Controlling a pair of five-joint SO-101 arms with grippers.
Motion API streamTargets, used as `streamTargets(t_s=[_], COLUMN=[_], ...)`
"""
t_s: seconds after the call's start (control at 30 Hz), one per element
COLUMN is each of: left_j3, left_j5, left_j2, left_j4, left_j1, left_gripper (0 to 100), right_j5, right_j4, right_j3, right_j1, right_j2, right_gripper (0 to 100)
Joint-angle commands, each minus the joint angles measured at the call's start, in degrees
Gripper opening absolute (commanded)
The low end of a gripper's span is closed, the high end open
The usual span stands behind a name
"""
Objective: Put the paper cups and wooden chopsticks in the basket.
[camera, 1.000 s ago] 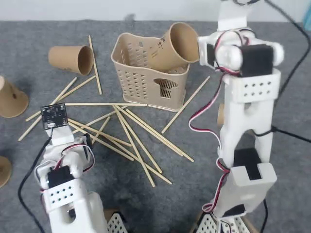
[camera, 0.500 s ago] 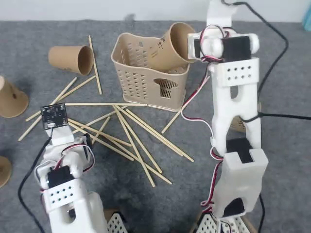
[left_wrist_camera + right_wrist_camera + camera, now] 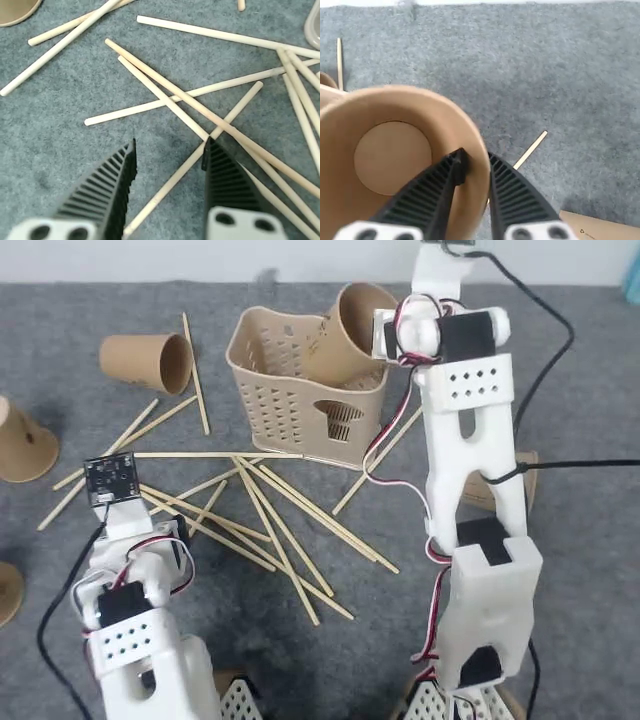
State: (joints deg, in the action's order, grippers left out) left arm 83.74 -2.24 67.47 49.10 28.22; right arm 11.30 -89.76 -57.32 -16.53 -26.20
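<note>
So the whole setup sits on a fuzzy grey carpet (image 3: 590,370) that covers the table, with just a strip of pale wall (image 3: 150,258) along the far edge.

The right gripper (image 3: 476,161) is pinching the rim of a paper cup (image 3: 395,160), one finger inside it and one outside. From the high view that cup is tilted. Its bottom end is down in the far corner of the basket (image 3: 290,400) and its mouth sticks up over the rim, facing back at the gripper. Can't tell if it's actually resting on the basket. Just past the fingertips there's carpet and a single chopstick (image 3: 530,149) lying flat. A second paper cup lies on the carpet close beside that arm.

The left gripper (image 3: 169,147) is about half open with nothing in it, hanging low over the scattered chopsticks (image 3: 200,107). One stick (image 3: 176,175) runs right through the gap between its fingers, and the rest criss-cross just ahead of it, out toward the basket.

A third cup (image 3: 148,362) lies on its side well beyond the left gripper. A fourth cup (image 3: 20,445) and a fifth cup (image 3: 8,592) are off to its outer side, at the carpet's edge
</note>
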Motion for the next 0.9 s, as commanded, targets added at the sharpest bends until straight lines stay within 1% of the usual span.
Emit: streamTargets(t_s=[0.0, 0.3, 0.43, 0.5, 0.57, 0.8, 0.87], left_j3=[-0.13, -0.13, -0.13, -0.13, -0.13, -0.13, -0.13], left_j5=[-0.70, -0.70, -0.70, -0.70, -0.70, -0.70, -0.70], left_j2=[0.97, 0.97, 0.97, 0.97, 0.97, 0.97, 0.97], left_j4=[-1.41, -1.41, -1.41, -1.41, -1.41, -1.41, -1.41], left_j1=[-0.35, -0.35, -0.35, -0.35, -0.35, -0.26, -0.18], left_gripper=[21, 21, 21, 21, 21, 21, 21], right_j5=[0.70, 0.00, -3.43, -3.87, -3.96, -4.04, -5.71], right_j4=[0.66, 0.57, 0.48, -0.31, -0.66, -1.54, -1.71], right_j3=[-0.70, -3.43, -3.16, -3.34, -3.34, -3.34, -3.34], right_j1=[-0.40, 0.57, 0.40, 0.40, 0.48, 0.48, 0.31], right_j2=[0.84, 8.04, 11.12, 12.00, 12.79, 13.58, 13.58], right_gripper=[3.3, 3.2, 3.2, 2.9, 0.6, 1.1, 4.3])
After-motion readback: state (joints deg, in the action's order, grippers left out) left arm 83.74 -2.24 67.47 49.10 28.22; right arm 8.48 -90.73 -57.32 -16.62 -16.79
